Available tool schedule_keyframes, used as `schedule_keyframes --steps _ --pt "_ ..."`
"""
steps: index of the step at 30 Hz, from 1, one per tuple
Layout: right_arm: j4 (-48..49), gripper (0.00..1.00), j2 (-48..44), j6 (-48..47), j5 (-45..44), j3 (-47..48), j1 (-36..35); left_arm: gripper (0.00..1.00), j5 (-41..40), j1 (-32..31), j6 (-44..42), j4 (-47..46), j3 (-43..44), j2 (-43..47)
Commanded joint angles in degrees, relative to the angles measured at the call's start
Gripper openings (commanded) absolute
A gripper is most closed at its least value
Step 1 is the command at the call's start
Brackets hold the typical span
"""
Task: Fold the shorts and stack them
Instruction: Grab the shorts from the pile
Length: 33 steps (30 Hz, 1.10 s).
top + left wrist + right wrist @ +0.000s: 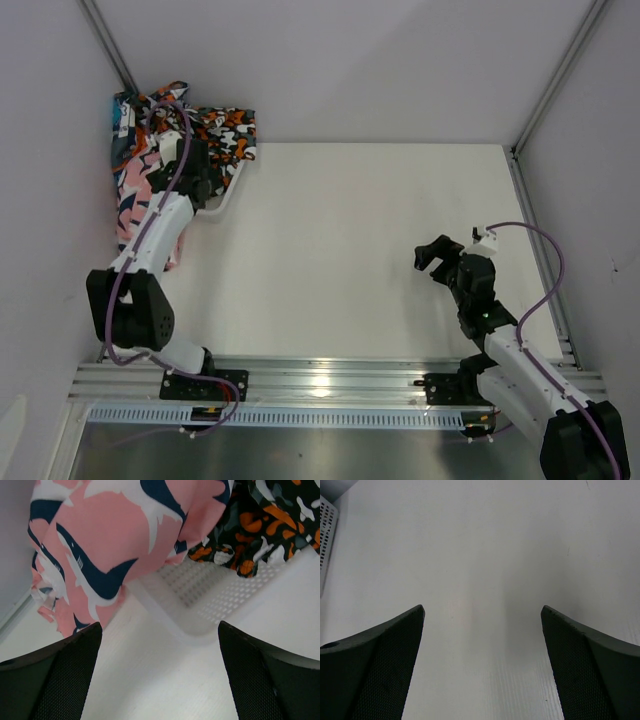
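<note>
Now left pincer and right pincer gape empty; pink shorts trail nearward off the mesh basket, left arm hiding part.

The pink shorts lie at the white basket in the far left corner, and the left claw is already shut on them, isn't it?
Not quite. The pink shorts do lie at the white basket in the far left corner, but the left gripper is open, not shut on them. The left wrist view shows its two fingers spread wide, gripping nothing.
</note>
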State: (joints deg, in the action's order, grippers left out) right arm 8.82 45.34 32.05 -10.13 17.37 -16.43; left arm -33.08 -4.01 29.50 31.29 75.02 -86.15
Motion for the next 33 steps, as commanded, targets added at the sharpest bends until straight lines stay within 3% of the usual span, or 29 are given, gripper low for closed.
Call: schedule_keyframes --steps 1,12,15,22,23,24,25,26,33 --pt "1.73 0.99 -1.74 0.64 0.73 0.74 0.08 0.99 -3.92 2.42 -5.32 3.77 8.27 -6.45" --pt "0.77 1.0 -3.15 0.82 1.08 0.65 0.25 0.99 -5.41 7.08 -9.19 5.62 18.57 -20.97" --pt "0.93 1.0 -4.47 0.82 0.55 -0.05 0.25 0.93 -6.38 8.05 -8.67 6.07 20.77 -23.53" --pt "1.02 1.0 -4.83 0.82 0.46 -0.05 0.34 0.64 -6.12 11.39 -8.14 4.92 23.05 -26.95" --pt "0.94 0.99 -4.65 0.82 0.38 -0.05 0.34 0.49 -6.73 11.57 -7.62 6.4 23.58 -27.31" --pt "0.94 0.99 -4.65 0.82 0.37 -0.05 0.25 0.4 -7.43 11.66 -7.0 7.11 24.29 -27.49" --pt "1.02 0.99 -4.56 0.9 0.29 -0.05 0.34 0.09 -8.13 11.66 -6.65 7.21 24.29 -26.36" --pt "0.94 0.99 -4.47 0.91 0.29 -0.05 0.34 0.0 -9.27 11.57 -6.3 7.03 24.29 -25.48" --pt "1.73 1.0 -3.33 1.08 0.9 -0.05 0.34 0.0 -11.75 10.34 -7.43 4.05 24.47 -11.16"
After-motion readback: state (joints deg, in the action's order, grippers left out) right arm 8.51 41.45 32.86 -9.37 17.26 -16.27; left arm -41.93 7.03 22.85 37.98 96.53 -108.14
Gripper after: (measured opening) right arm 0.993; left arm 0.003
